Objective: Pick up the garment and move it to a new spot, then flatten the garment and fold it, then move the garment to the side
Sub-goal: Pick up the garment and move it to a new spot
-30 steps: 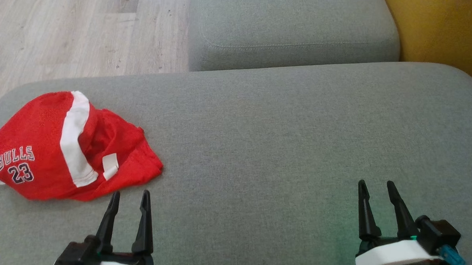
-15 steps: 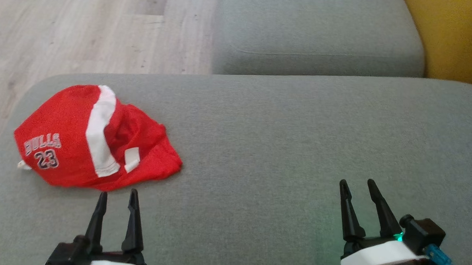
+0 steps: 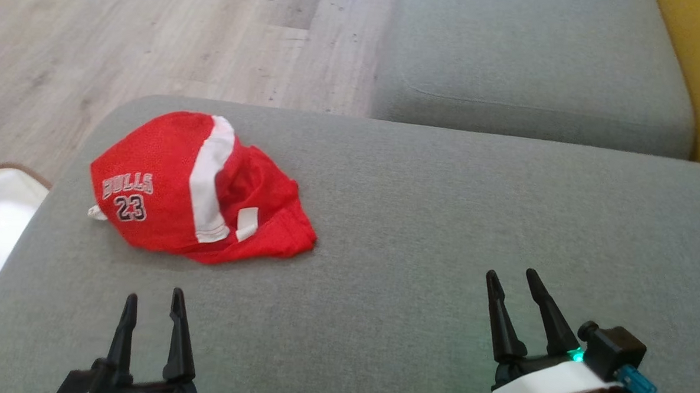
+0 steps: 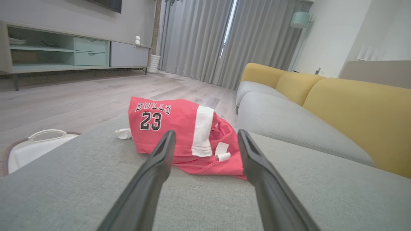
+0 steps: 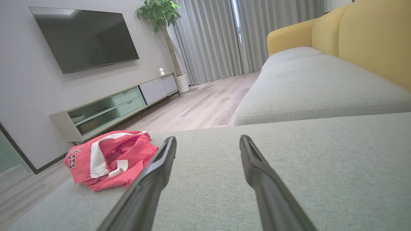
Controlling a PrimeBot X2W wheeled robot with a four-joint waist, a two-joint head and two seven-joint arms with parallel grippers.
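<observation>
Head view: A red mesh garment (image 3: 167,194) lies crumpled on a grey sofa (image 3: 419,235), toward the seat's far left corner and close to the edge that meets the wood floor (image 3: 127,33). A broad white stripe crosses it, "BULLS 23" is printed at its left end, and a small white tag shows near its right. The left gripper (image 3: 154,294) sits at lower left, jaws apart and empty, aimed toward the garment with bare cushion between them. The right gripper (image 3: 511,272) sits at lower right, jaws likewise parted and empty, well apart from the garment, which lies off to its left.

Left wrist view: The garment (image 4: 179,128) lies heaped straight ahead, framed between the spread jaws of the left gripper (image 4: 205,132), its lettering facing the camera. Neither jaw touches it. A white basket (image 4: 41,146) stands on the floor beside the seat.

Right wrist view: The garment (image 5: 109,157) lies far off to the left, with its stripe and tag showing. The right gripper (image 5: 208,138) holds its jaws open over bare cushion.
</observation>
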